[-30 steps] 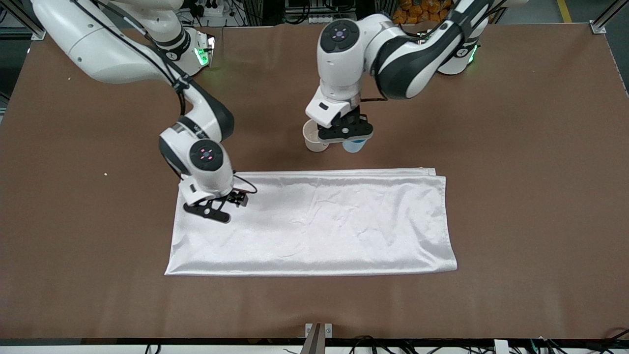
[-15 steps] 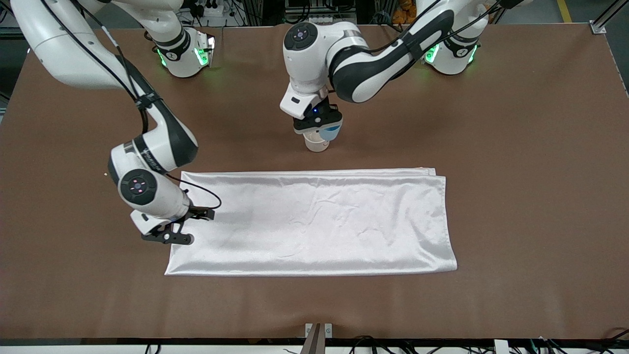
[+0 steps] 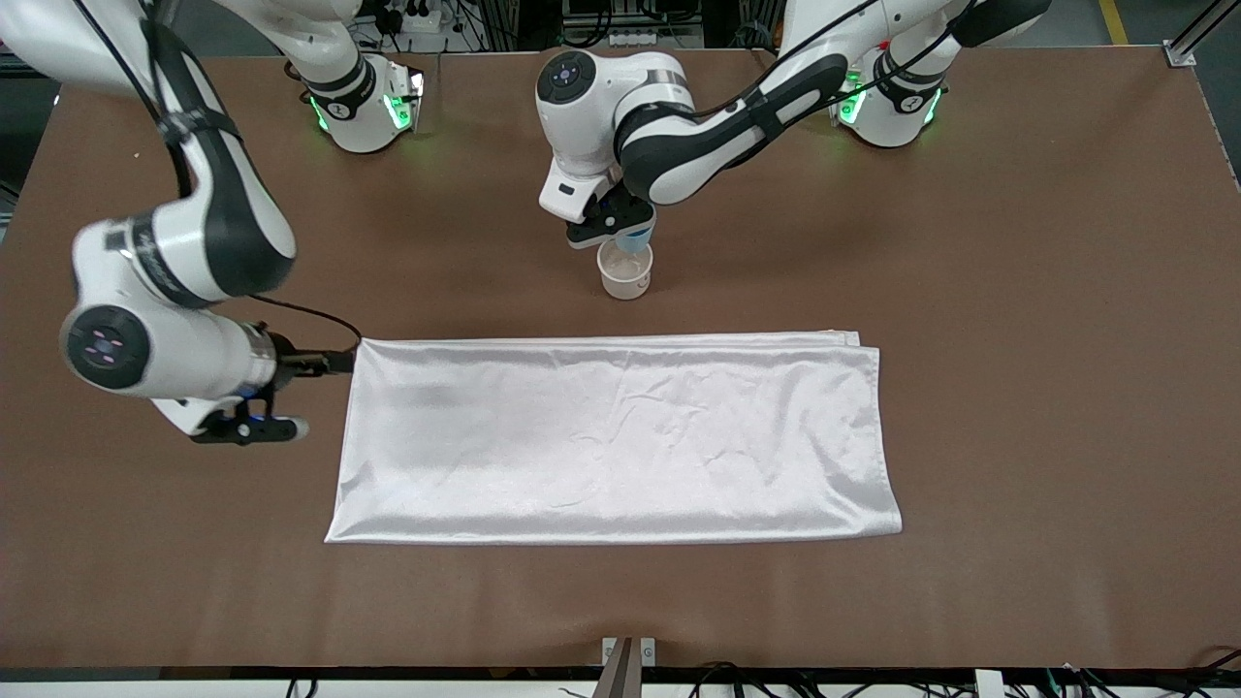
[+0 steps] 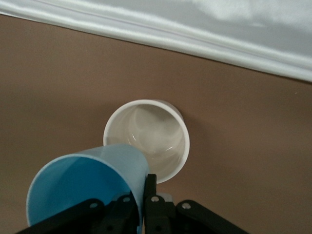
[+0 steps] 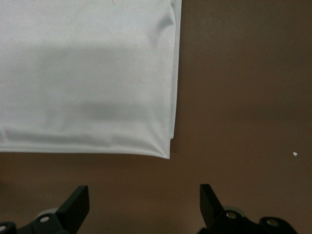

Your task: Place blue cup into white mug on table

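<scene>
Blue cup [image 4: 87, 183], we see, sits pinched in our left gripper [image 4: 141, 200] over the white mug [image 3: 624, 269] on the table [image 3: 1018, 291], cloth [image 3: 620, 436] at the mug's six o'clock; our right gripper [image 5: 144, 204] hangs wide, empty.

Small light-blue cup [image 4: 87, 180]: smooth plastic, slight sheen inside; small white mug [image 4: 148, 136]: glazed ceramic, glossy cream interior catching reflections; large brown table [image 3: 1018, 291]: matt, finely textured covering; white rectangular cloth [image 3: 620, 436]: satin-like fabric, shiny, lightly creased, folded edges smooth.
</scene>
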Controlling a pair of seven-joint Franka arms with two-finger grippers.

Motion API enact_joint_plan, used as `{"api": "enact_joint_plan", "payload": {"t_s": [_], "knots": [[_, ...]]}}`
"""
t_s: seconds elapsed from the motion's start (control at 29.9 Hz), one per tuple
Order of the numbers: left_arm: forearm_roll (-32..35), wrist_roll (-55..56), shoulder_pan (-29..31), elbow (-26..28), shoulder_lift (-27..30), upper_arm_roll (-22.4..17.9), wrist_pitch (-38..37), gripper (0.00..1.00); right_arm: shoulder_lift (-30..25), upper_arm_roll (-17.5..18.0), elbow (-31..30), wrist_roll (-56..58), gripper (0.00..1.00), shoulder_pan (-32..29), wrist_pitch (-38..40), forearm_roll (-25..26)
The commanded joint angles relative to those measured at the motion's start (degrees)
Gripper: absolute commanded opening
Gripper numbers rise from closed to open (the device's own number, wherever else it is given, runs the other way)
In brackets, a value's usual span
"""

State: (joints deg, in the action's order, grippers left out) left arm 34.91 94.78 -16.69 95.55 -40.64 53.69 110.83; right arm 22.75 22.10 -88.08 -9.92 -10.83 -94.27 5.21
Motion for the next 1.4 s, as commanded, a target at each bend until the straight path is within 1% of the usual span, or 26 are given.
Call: {"api": "enact_joint_plan", "payload": {"t_s": [0.0, 0.07, 0.13, 0.23, 0.33, 0.43, 0.5, 0.57, 0.63, 0.7, 0.84, 0.94, 0.97, 1.0, 1.07, 1.1, 1.14, 1.37], "knots": [[2.4, 1.6, 0.5, 0.2, -1.8, 1.1, 0.7, 0.0, -7.0, -7.2, -3.2, 9.5, 1.0, 1.5, 2.6, -6.7], [3.3, 1.7, 0.4, 0.1, -2.5, 1.1, 0.8, 0.0, -8.6, -9.3, -3.7, 12.1, 1.0, 2.0, 3.5, -7.0], [4.5, 1.9, 0.4, 0.1, -3.1, 1.1, 0.9, 0.0, -9.0, -10.6, -3.2, 14.3, 1.0, 2.1, 5.6, -7.1], [4.9, 2.0, 0.5, -0.2, -3.7, 1.1, 0.9, 0.0, -9.4, -10.7, -2.1, 15.0, 1.0, 0.8, 8.3, -6.9], [5.3, 1.8, 0.5, -0.5, -4.2, 1.0, 1.0, 0.0, -11.2, -10.9, -0.3, 14.9, 1.0, -0.1, 8.7, -6.9], [5.5, 1.6, 0.5, -0.8, -4.2, 0.9, 1.1, 0.0, -13.0, -12.2, -0.1, 14.9, 1.0, -0.1, 8.7, -6.3], [5.6, 1.5, 0.6, -1.2, -4.2, 0.8, 1.1, 0.0, -13.9, -13.7, -0.2, 15.4, 1.0, 0.2, 8.8, -6.2], [5.6, 1.3, 0.6, -1.6, -4.2, 0.8, 1.1, 0.0, -16.0, -15.2, -0.6, 17.6, 1.0, 1.1, 9.0, -6.1], [5.6, 1.2, 0.6, -1.8, -4.2, 0.7, 1.1, 0.0, -16.9, -15.9, -1.2, 19.3, 1.0, 2.1, 9.1, -5.8], [5.6, 1.2, 0.6, -2.3, -4.2, 0.7, 1.1, 0.0, -18.5, -17.4, -2.7, 20.6, 1.0, 2.5, 9.4, -5.7], [6.0, 1.1, 0.6, -2.3, -4.2, 0.7, 1.5, 0.0, -21.2, -18.4, -5.6, 21.4, 1.0, 3.4, 8.9, -5.6], [6.0, 1.1, 0.5, -2.3, -4.3, 0.6, 2.0, 0.0, -22.2, -21.2, -6.6, 21.4, 1.0, 5.5, 8.3, -5.4], [6.0, 1.1, 0.6, -2.3, -4.5, 0.6, 2.0, 0.1, -22.3, -22.4, -6.6, 21.4, 1.0, 6.6, 8.3, -5.3], [6.0, 1.1, 0.5, -2.3, -4.6, 0.6, 2.0, 0.24, -22.4, -23.5, -6.6, 21.4, 1.0, 7.3, 8.5, -5.3], [6.0, 1.1, 0.6, -2.4, -4.6, 0.6, 2.0, 0.7, -23.1, -25.2, -6.8, 21.6, 1.0, 8.3, 8.8, -5.3], [6.0, 1.2, 0.6, -2.4, -4.6, 0.6, 2.1, 0.91, -23.2, -25.3, -7.2, 21.8, 1.0, 8.5, 8.8, -5.3], [6.1, 1.1, 0.6, -2.3, -4.6, 0.6, 2.1, 1.0, -23.4, -25.4, -7.7, 22.1, 1.0, 8.5, 8.8, -5.3], [6.4, 0.8, 1.0, -2.8, -4.0, 0.6, 2.0, 1.0, -23.5, -25.3, -7.7, 24.0, 1.0, 8.5, 8.2, -5.7]]}}
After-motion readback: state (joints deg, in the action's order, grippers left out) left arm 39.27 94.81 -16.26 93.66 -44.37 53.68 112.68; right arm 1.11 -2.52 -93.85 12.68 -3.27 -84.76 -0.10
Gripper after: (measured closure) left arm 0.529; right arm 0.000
